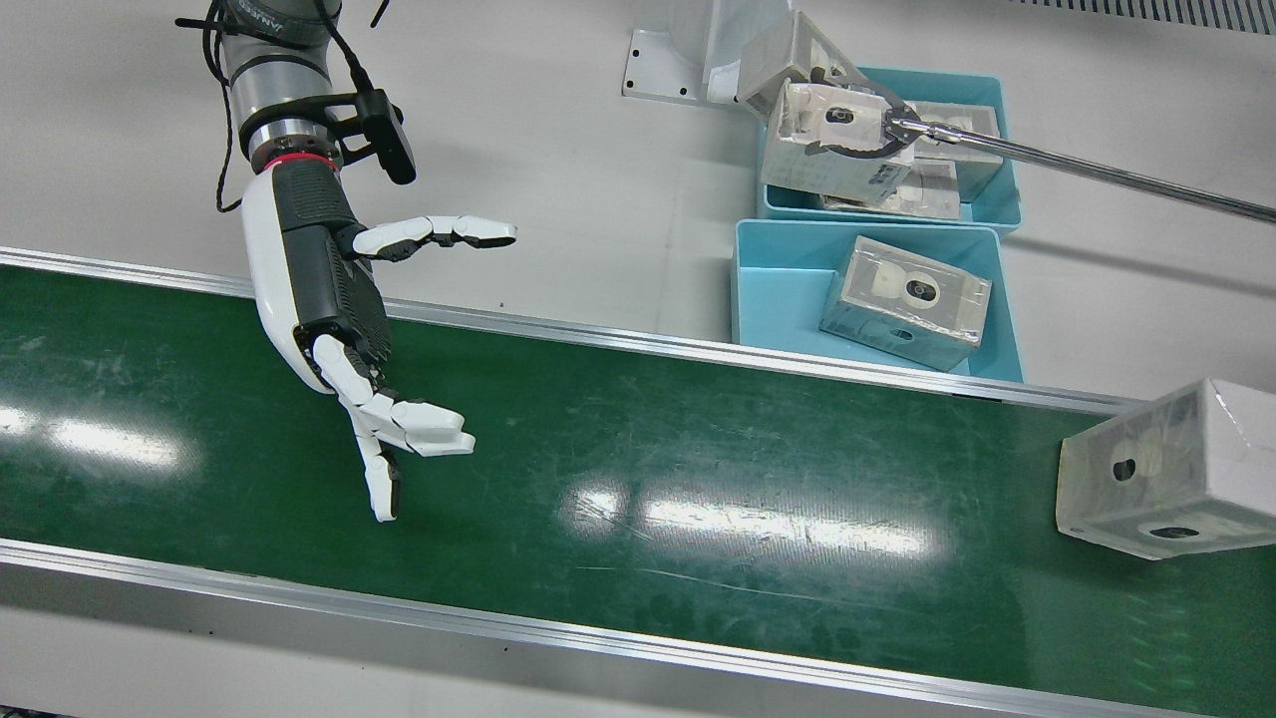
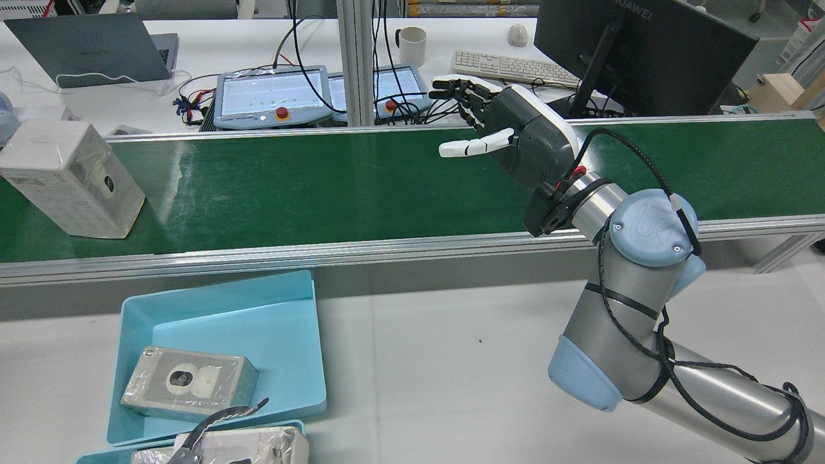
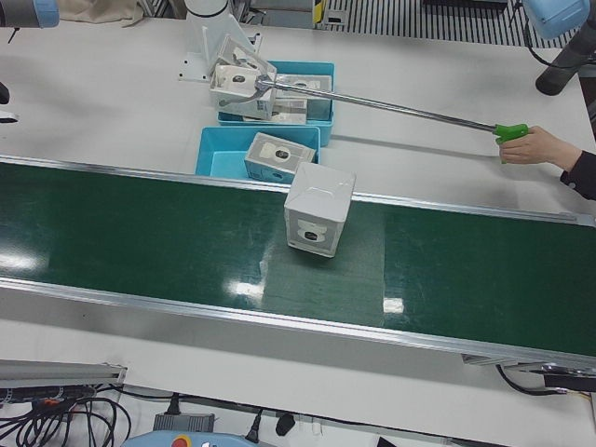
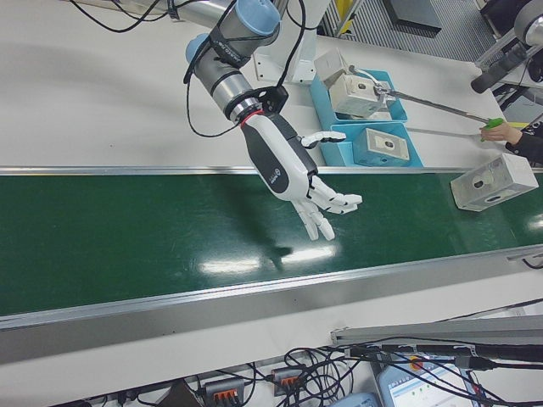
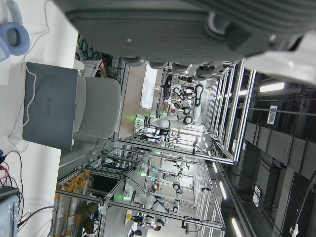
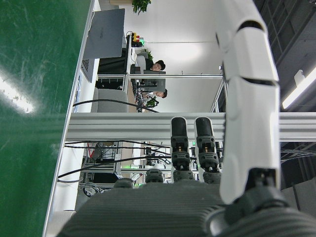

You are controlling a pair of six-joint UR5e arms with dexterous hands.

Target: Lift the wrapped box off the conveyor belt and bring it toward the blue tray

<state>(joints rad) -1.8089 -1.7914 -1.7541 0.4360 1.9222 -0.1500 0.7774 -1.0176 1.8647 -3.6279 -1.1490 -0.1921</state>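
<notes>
Green belt (image 1: 698, 479) carries the box (image 1: 1166, 469) well apart from my right hand (image 1: 329, 329), fingers spread and empty; reaching late could miss it.

A white desk (image 2: 213, 51) is seen beyond the belt in the rear view. On it are set an open grey laptop (image 2: 90, 48), two touch-screen consoles (image 2: 271, 96) with red buttons, a white mug (image 2: 412, 45), a keyboard (image 2: 509, 64), a mouse (image 2: 517, 34) and a dark monitor (image 2: 644, 55) (shown from its back). An aluminium post (image 2: 358, 61) stands between the consoles. Tangled cables (image 4: 305, 373) are seen below the front table edge. Ceiling strip lights (image 5: 271, 87) and metal racks (image 5: 197, 148) are shown in the left hand view.
</notes>
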